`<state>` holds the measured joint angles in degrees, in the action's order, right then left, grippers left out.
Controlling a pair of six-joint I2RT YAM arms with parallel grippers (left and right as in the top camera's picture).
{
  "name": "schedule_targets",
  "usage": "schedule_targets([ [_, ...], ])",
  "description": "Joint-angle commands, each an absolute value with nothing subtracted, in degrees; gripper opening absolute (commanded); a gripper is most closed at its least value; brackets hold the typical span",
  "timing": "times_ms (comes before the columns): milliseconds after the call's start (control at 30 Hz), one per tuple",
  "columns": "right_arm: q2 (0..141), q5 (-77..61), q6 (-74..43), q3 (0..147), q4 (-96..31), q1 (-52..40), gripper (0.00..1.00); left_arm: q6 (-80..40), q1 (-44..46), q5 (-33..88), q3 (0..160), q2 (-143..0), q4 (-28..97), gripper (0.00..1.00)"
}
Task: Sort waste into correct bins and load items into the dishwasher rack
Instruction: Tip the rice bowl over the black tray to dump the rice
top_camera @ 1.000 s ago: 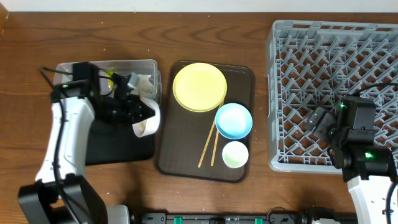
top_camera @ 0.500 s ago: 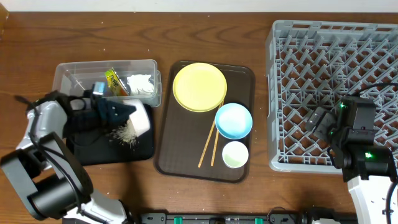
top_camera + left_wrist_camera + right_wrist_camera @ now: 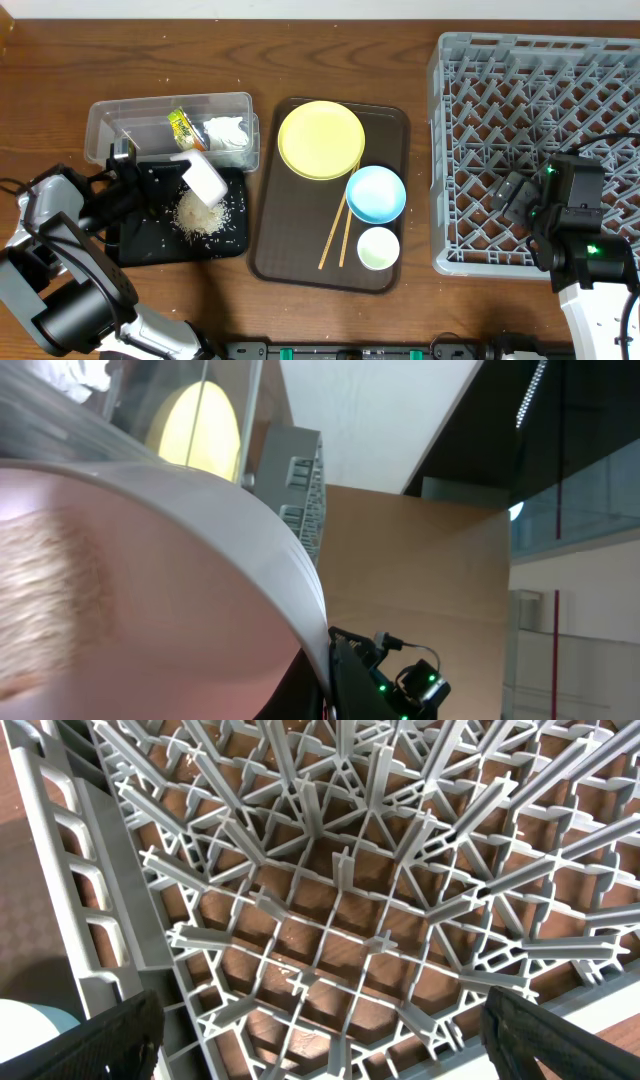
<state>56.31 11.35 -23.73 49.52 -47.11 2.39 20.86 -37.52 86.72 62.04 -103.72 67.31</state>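
My left gripper is shut on the rim of the white bowl, which is tipped on its side over the black tray. A heap of rice scraps lies on that tray under the bowl. In the left wrist view the bowl's wall fills the lower left of the frame. The clear tub holds the yellow-green wrapper and the white napkin. My right gripper hangs open over the grey dishwasher rack, with only lattice between its fingers.
A dark brown serving tray in the middle carries the yellow plate, the light blue bowl, the small pale cup and the wooden chopsticks. Loose rice grains are scattered across the black tray.
The left arm moved left and turned with the white bowl, over the black tray. The bowl tipped and rice fell onto the tray. The right arm stayed still.
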Motion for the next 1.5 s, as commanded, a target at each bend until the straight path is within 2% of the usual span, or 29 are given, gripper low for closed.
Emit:
schedule_targets([
  [0,56.16,11.53,-24.58,50.48,-47.18,3.14,0.99,21.78,-37.87,89.17,61.98,-103.96,67.72,0.06],
  [367,56.16,11.55,-24.58,50.48,-47.18,3.14,0.99,21.8,-37.87,89.49,61.98,-103.96,67.85,0.06],
  [500,56.16,11.55,-24.6,50.48,-47.18,3.14,0.99,21.65,-37.87,88.33,62.0,-103.96,64.4,0.06],
  [667,56.16,11.53,-24.6,50.48,-47.18,3.14,0.99,14.9,-37.87,86.39,62.0,-103.96,61.08,0.06],
  [733,56.16,11.53,-24.58,50.48,-47.18,3.14,0.99,15.77,-37.8,90.17,62.0,-103.94,61.47,0.06],
  [900,56.16,11.53,-24.6,50.48,-47.18,3.14,0.99,19.22,-37.6,87.88,62.04,-103.66,60.25,0.06],
  [1000,56.16,11.55,-24.6,50.48,-47.16,3.14,0.99,13.19,-37.76,84.38,62.04,-103.66,59.33,0.06],
  [1133,56.16,11.55,-24.58,50.48,-47.18,3.14,0.99,16.05,-37.65,90.08,62.11,-103.53,61.34,0.06],
  [1300,56.16,11.53,-24.58,50.48,-47.18,3.14,0.99,9.72,-37.8,85.19,62.11,-103.53,60.05,0.06],
  [1367,56.16,11.55,-24.58,50.48,-47.2,3.14,0.99,12.97,-37.65,90.24,62.11,-103.39,61.39,0.06],
  [1467,56.16,11.53,-24.6,50.48,-47.18,3.14,0.99,13.04,-37.87,87.53,62.15,-103.33,59.86,0.06],
])
